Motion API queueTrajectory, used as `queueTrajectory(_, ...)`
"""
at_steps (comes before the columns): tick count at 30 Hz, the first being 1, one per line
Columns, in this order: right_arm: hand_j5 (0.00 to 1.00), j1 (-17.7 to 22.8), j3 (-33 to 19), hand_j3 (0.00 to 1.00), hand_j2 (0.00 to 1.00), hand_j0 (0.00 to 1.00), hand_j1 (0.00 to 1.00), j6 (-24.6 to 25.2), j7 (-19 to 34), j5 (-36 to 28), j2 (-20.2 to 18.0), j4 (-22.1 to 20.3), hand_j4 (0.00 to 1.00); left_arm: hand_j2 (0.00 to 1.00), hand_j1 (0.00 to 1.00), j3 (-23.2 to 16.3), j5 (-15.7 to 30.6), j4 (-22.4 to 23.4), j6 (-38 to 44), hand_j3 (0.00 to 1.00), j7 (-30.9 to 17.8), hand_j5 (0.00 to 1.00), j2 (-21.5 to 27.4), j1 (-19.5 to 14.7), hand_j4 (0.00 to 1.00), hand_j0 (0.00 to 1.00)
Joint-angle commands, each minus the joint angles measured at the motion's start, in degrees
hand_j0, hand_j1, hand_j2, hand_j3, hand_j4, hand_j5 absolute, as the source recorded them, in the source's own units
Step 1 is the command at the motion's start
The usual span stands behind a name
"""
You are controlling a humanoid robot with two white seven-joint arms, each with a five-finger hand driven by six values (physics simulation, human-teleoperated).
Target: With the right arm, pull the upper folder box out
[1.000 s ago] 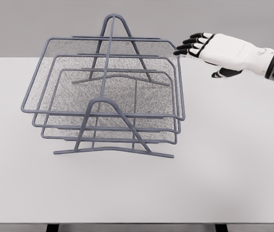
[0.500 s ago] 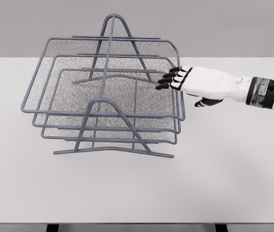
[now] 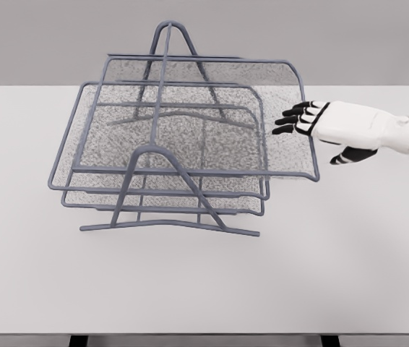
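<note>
A grey wire rack (image 3: 167,29) stands on the white table (image 3: 334,260) and holds three stacked mesh trays. The upper folder box (image 3: 190,134) is slid out to the right, so its right rim (image 3: 308,137) overhangs the two trays below (image 3: 161,196). My right hand (image 3: 304,129) comes in from the right edge at that rim. Its black fingertips (image 3: 286,120) hook over the rim into the tray, and the thumb (image 3: 349,156) hangs outside, beneath the hand. The left arm does not show.
The rack's arched end frame (image 3: 162,155) stands in front of the trays, with its foot bar (image 3: 168,225) resting on the table. The table's front edge runs along the bottom of the picture.
My right hand came down onto the upper tray's right rim, then drew back to the right. The upper tray slid right with it and now sticks out past the lower trays.
</note>
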Motion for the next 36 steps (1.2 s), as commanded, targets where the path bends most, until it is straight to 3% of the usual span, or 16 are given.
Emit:
queueTrajectory(1,1.00,0.0,-1.1,1.00,1.00,1.00,1.00,-0.6,0.1,7.7,-1.7,2.5,1.00,1.00,1.00,0.0,0.0,0.0,0.0,1.00,0.0,1.00,0.0,0.0,1.00,1.00)
queueTrajectory(6,1.00,1.8,-2.5,1.00,1.00,1.00,1.00,-0.6,0.1,7.7,-3.4,5.0,1.00,1.00,1.00,0.0,0.0,0.0,0.0,1.00,0.0,1.00,0.0,0.0,1.00,1.00)
queueTrajectory(10,1.00,9.1,-9.3,1.00,1.00,1.00,1.00,-0.6,0.1,7.7,-6.6,5.3,1.00,1.00,1.00,-0.1,0.0,0.0,0.0,1.00,0.0,1.00,0.0,0.0,1.00,1.00)
queueTrajectory(16,1.00,9.8,-11.2,1.00,1.00,1.00,1.00,-0.6,0.1,7.5,-9.8,8.3,1.00,1.00,1.00,-0.1,0.0,0.0,0.0,1.00,0.0,1.00,0.0,0.0,1.00,1.00)
queueTrajectory(19,1.00,14.1,-17.0,1.00,1.00,1.00,1.00,-0.6,0.1,7.5,-9.9,9.6,1.00,1.00,1.00,0.0,0.0,0.0,0.0,1.00,0.0,1.00,0.0,0.0,1.00,1.00)
queueTrajectory(24,1.00,14.2,-20.4,1.00,1.00,1.00,1.00,-0.6,0.1,6.6,-12.3,10.2,1.00,1.00,1.00,0.0,0.0,0.0,0.0,1.00,0.0,1.00,0.0,0.0,1.00,1.00)
queueTrajectory(25,1.00,14.2,-20.6,1.00,1.00,1.00,1.00,-0.6,0.1,3.3,-14.3,11.4,1.00,1.00,1.00,0.0,0.0,0.0,0.0,1.00,0.0,1.00,0.0,0.0,1.00,1.00)
queueTrajectory(27,1.00,14.2,-20.7,1.00,1.00,1.00,1.00,-0.6,0.1,2.8,-15.8,12.2,1.00,1.00,1.00,0.0,0.0,0.0,0.0,1.00,0.0,1.00,0.0,0.0,1.00,1.00)
queueTrajectory(30,1.00,14.2,-21.4,1.00,1.00,1.00,1.00,-0.6,0.1,2.5,-16.4,13.6,1.00,1.00,1.00,-0.1,0.0,0.0,0.0,1.00,0.0,1.00,0.0,0.0,1.00,1.00)
queueTrajectory(32,1.00,14.2,-21.4,1.00,1.00,1.00,1.00,-0.6,0.1,-5.5,-19.8,13.3,1.00,1.00,1.00,0.0,0.0,0.0,0.0,1.00,0.0,1.00,0.0,0.0,1.00,1.00)
queueTrajectory(34,1.00,13.8,-20.8,1.00,1.00,1.00,1.00,-0.6,0.1,-13.0,-22.1,6.6,1.00,1.00,1.00,0.0,0.0,0.0,0.0,1.00,0.0,1.00,0.0,0.0,1.00,1.00)
queueTrajectory(36,1.00,13.1,-20.3,1.00,1.00,1.00,1.00,-0.6,0.1,-15.5,-22.3,0.8,1.00,1.00,1.00,-0.1,0.0,0.0,0.0,1.00,0.0,1.00,0.0,0.0,1.00,1.00)
